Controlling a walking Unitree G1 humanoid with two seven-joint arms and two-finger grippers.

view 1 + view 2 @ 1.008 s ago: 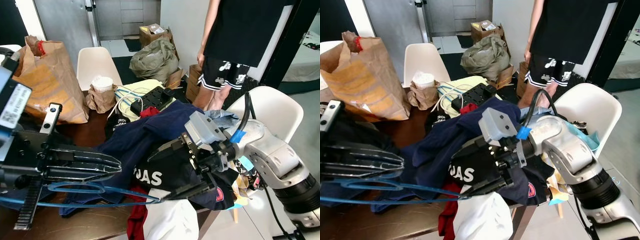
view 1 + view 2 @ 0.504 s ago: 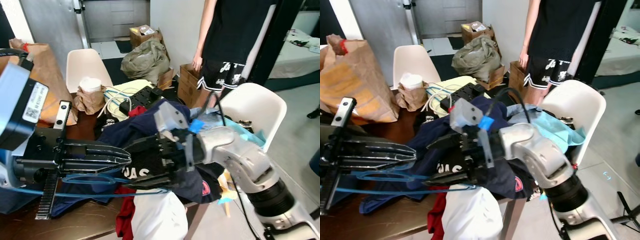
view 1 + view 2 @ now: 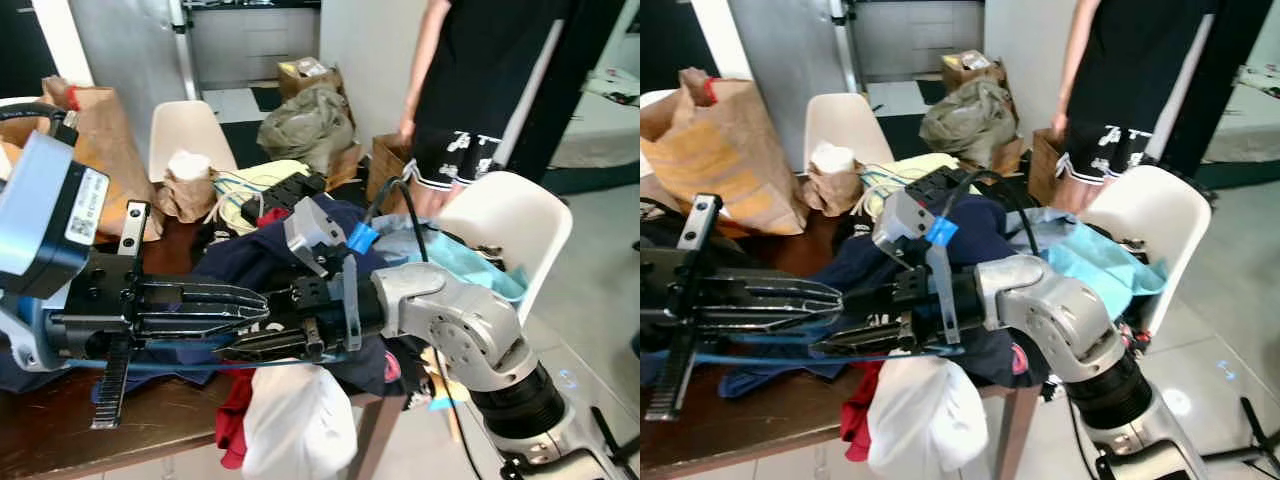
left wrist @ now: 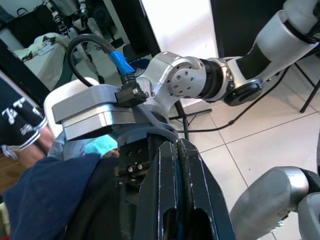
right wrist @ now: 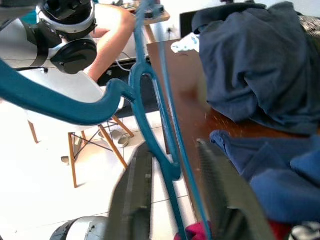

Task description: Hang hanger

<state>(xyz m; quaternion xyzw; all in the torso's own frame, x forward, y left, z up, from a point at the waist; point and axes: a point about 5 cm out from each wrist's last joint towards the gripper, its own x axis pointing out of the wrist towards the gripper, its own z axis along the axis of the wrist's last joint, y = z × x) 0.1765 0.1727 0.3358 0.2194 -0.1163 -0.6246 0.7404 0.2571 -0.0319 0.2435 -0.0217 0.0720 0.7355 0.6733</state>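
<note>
Swung further across toward the robot's left since a second ago: right gripper (image 3: 235,347), fingers parted with the blue hanger (image 5: 145,115) passing between them, now just beside the left gripper's tips. Spread wide over the brown desk (image 3: 170,420), a heap of dark navy clothes (image 5: 250,65) with white and red garments hanging off the near edge. Behind, a person in black shorts (image 3: 455,150) standing near a white chair (image 3: 510,225). At the desk's far left, a brown paper bag (image 3: 725,150). Stretched out low over the clothes, left gripper (image 3: 255,305) pressed together on the hanger, thin blue wire running just above the desk between both grippers.
</note>
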